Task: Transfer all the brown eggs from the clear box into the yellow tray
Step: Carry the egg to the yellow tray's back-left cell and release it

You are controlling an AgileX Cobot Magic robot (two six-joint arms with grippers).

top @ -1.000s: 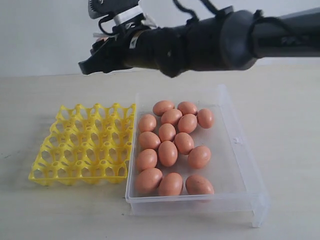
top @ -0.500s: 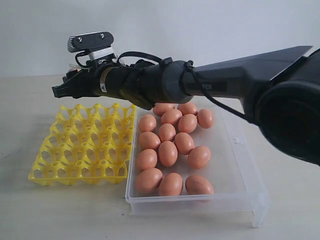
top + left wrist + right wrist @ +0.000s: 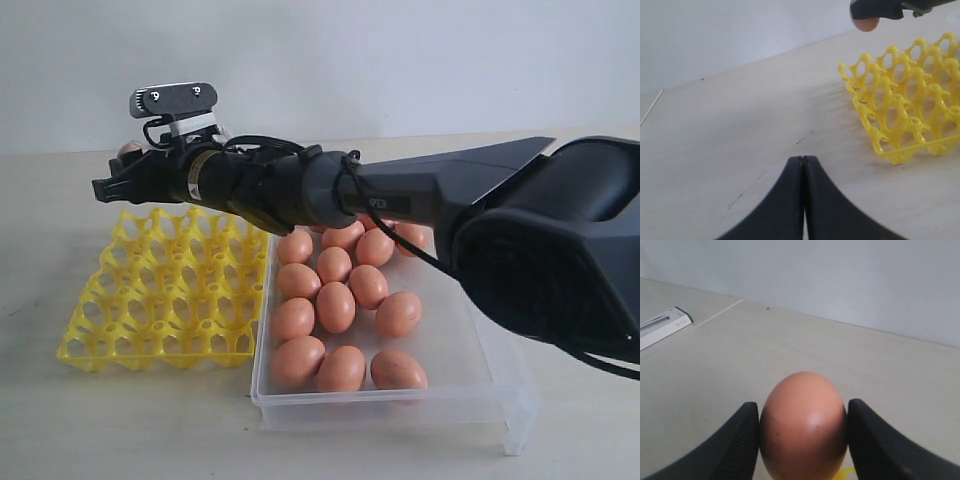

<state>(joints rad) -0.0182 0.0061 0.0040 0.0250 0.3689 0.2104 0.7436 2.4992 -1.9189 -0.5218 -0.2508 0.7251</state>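
My right gripper reaches across from the right and hangs above the far left corner of the yellow tray, shut on one brown egg. In the exterior view that egg only peeks out behind the fingers. All the tray cups I can see are empty. Several brown eggs lie loose in the clear box to the right of the tray. My left gripper is shut and empty, low over bare table beside the tray. From there the held egg shows above the tray.
The black right arm spans over the far end of the box and hides some eggs there. A white bar-shaped object lies on the table far off. A pale wall stands behind the table.
The right arm has swung left and lowered, from above the tray's far side to above the tray's far left corner, with the egg still in its jaws.
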